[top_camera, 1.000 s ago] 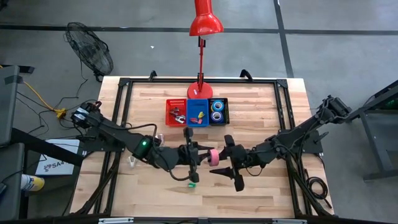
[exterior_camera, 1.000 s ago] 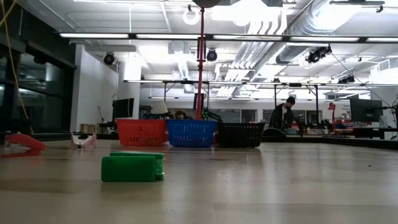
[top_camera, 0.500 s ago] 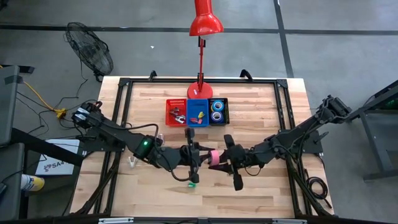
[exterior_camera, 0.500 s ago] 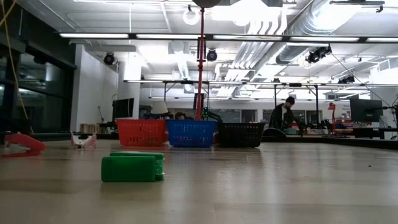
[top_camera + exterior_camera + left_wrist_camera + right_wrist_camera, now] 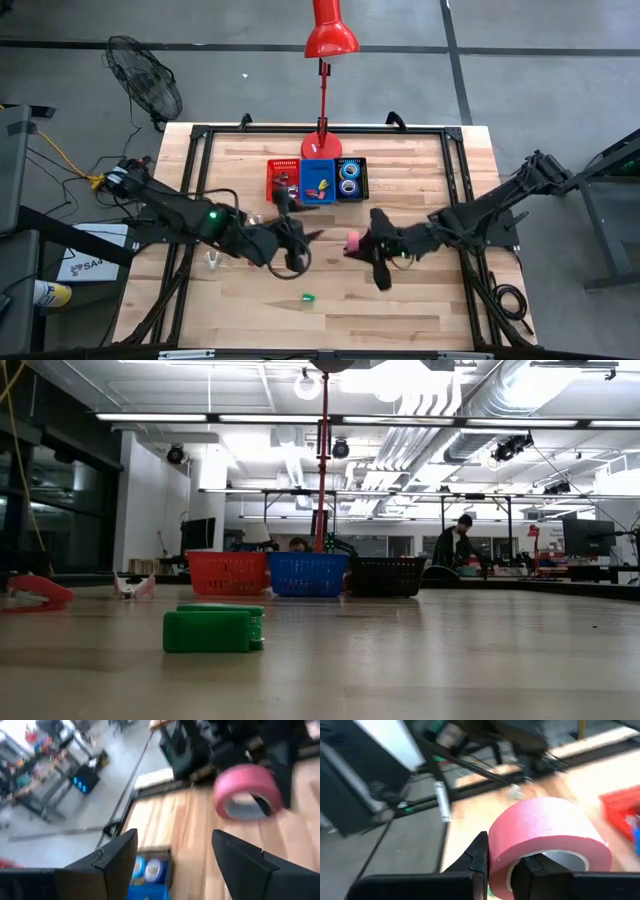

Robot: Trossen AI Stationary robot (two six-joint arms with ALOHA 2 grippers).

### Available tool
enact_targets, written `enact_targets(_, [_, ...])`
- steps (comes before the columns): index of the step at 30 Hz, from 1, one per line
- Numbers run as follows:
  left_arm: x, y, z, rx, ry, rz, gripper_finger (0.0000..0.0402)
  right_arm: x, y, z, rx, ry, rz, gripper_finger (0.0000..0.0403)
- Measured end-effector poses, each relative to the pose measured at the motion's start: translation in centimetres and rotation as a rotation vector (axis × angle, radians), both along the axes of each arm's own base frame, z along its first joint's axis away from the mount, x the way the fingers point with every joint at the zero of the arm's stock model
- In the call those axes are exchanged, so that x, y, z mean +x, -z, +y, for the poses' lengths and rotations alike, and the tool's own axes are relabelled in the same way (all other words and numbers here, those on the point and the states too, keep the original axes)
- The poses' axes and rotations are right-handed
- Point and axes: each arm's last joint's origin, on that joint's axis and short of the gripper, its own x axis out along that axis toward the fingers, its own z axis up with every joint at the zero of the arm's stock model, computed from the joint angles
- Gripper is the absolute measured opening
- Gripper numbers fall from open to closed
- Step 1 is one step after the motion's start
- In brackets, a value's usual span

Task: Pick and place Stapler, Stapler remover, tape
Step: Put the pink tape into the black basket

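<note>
A pink tape roll (image 5: 352, 241) hangs above the table's middle with my right gripper (image 5: 362, 246) shut on it. It fills the right wrist view (image 5: 550, 837) and shows beyond my left fingers in the left wrist view (image 5: 247, 790). My left gripper (image 5: 305, 240) stands open just left of the roll, clear of it, with nothing between its fingers (image 5: 175, 837). In the low view a red stapler (image 5: 35, 592) and a small pale stapler remover (image 5: 133, 586) lie on the table at the left. My right gripper pinches the roll's wall (image 5: 500, 855) between its two fingers: one finger (image 5: 535, 870) sits inside the roll's open centre, the other (image 5: 477, 855) on the pink outer face. The roll is lifted clear of the table and stands out past the fingertips.
Three small bins stand side by side at the far middle under a red lamp (image 5: 328, 40): red (image 5: 283, 180), blue (image 5: 318, 180), and dark (image 5: 351, 178) with blue rolls inside. A green block (image 5: 308, 296) lies on the near middle of the table (image 5: 213, 630).
The pink roll has passed from my left gripper to my right. My right gripper shut on it and drew it slightly toward the table's far edge. My left gripper opened, let go and pulled back toward the left edge. Both wrists have turned.
</note>
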Motion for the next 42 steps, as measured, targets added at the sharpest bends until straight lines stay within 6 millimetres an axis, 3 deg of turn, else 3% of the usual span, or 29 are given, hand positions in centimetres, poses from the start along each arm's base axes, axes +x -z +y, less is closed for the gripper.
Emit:
enact_targets(6, [-3.5, -0.5, 1.9, 0.003, -0.103, 0.109, 0.0256, 0.9, 1.2, -4.4, 0.065, 0.083, 0.163, 0.0034])
enact_targets(13, [-5.9, 0.8, 3.2, 0.101, -0.18, 0.308, 0.0257, 2.3, 1.8, -11.7, 0.23, 0.208, 0.23, 0.0034])
enact_targets(18, [-7.1, 1.6, 3.8, 0.139, -0.225, 0.422, 0.0257, 1.9, 2.5, -16.9, 0.348, 0.299, 0.29, 0.0034])
enact_targets(23, [-7.8, 1.8, 4.2, 0.205, -0.258, 0.476, 0.0257, 1.2, 4.4, -21.2, 0.435, 0.483, 0.402, 0.0034])
enact_targets(27, [-8.0, 1.9, 5.2, 0.245, -0.302, 0.523, 0.0257, 1.6, 6.2, -23.2, 0.521, 0.551, 0.454, 0.0034])
enact_targets(33, [-7.7, 3.1, 7.5, 0.28, -0.373, 0.637, 0.0257, 3.5, 9.1, -24.2, 0.616, 0.6, 0.518, 0.0034])
enact_targets(36, [-7.5, 3.8, 8.4, 0.297, -0.373, 0.707, 0.0257, 4.8, 9.0, -24.6, 0.597, 0.612, 0.564, 0.0034])
enact_targets(42, [-7.4, 4.4, 9.5, 0.329, -0.372, 0.786, 0.0257, 7.4, 6.6, -25.9, 0.449, 0.625, 0.747, 0.0034])
